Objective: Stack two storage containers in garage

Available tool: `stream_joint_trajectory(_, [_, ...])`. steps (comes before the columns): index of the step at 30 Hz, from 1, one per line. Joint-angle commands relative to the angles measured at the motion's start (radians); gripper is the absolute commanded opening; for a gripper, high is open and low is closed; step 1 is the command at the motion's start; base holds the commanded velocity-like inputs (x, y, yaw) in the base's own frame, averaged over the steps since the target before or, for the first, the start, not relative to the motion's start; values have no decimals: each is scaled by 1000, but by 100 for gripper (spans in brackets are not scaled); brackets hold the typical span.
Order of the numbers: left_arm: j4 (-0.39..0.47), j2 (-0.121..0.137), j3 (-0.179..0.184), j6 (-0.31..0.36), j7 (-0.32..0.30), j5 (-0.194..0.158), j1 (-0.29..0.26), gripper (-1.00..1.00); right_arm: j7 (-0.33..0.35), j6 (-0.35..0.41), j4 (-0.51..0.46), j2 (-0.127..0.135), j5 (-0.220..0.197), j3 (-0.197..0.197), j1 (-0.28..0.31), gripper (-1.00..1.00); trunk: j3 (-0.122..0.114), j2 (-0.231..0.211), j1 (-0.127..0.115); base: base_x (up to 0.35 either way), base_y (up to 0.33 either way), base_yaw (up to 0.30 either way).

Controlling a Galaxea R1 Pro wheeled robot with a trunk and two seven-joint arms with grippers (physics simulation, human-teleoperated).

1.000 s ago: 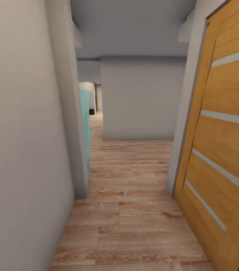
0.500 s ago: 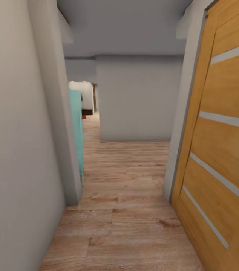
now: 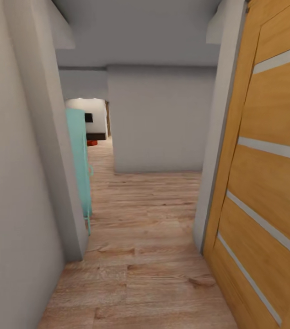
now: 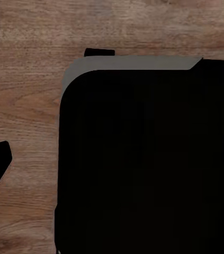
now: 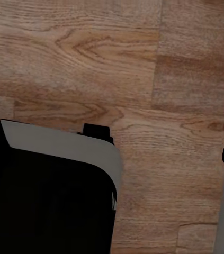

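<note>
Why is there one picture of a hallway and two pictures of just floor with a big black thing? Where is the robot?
You are looking through the robot's own eyes, so you barely see the robot itself. It is a machine on wheels with two arms, inside a computer-made house.

The hallway picture comes from the camera on its head. It shows a wood floor, a wooden door with pale stripes on its right, and something turquoise behind a wall corner on its left. Far down the hall sits a tiny red thing, too small to name for sure.

The other two pictures come from cameras on its wrists, looking down at the floor. The black shape is probably part of the robot's body. I can't tell whether its jaws are open, and nothing shows as held.
</note>
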State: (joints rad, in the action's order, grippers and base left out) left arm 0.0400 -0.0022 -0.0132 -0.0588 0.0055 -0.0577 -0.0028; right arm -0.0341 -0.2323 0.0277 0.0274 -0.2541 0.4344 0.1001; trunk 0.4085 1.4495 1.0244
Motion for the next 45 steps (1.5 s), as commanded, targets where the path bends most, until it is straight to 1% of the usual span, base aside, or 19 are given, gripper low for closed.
stream_joint_trajectory(1, [0,0,-1,-3,1,-6,0,100,-1,-5,3,0,-8,9,1,100,1,0,1,320,-15,-2])
stream_joint_trajectory(13, [0,1,-1,-1,1,-7,0,100,0,-3,3,-1,-7,11,1,100,1,0,1,323,-1,1])
stream_joint_trajectory(21, [0,0,-1,0,1,-7,0,100,-1,-4,3,-1,-7,12,1,100,1,0,1,323,0,79])
stream_joint_trajectory(45, [0,-1,-2,1,1,-7,0,100,0,-2,3,1,-7,12,1,100,1,0,1,323,0,1])
